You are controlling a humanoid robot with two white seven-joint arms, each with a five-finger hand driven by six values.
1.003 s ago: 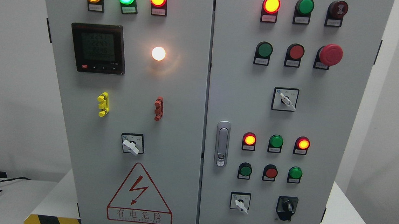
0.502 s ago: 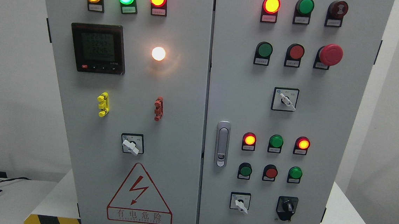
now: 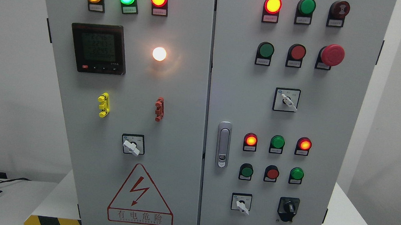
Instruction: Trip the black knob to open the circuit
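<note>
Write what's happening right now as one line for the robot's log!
stage: start | hands: none in view | black knob: untouched, lower right door | lamps: lit

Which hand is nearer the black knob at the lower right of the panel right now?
Neither can be called: no hand or arm shows in the head view. The black knob sits untouched on the right door, right of the white selector switch.

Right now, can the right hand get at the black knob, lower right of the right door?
Probably yes, though neither hand is in view, so reach is unconfirmed. The black knob sits exposed on the right door, nothing in front of it; its nearest neighbour, the white selector switch, stands clear to its left.
</note>
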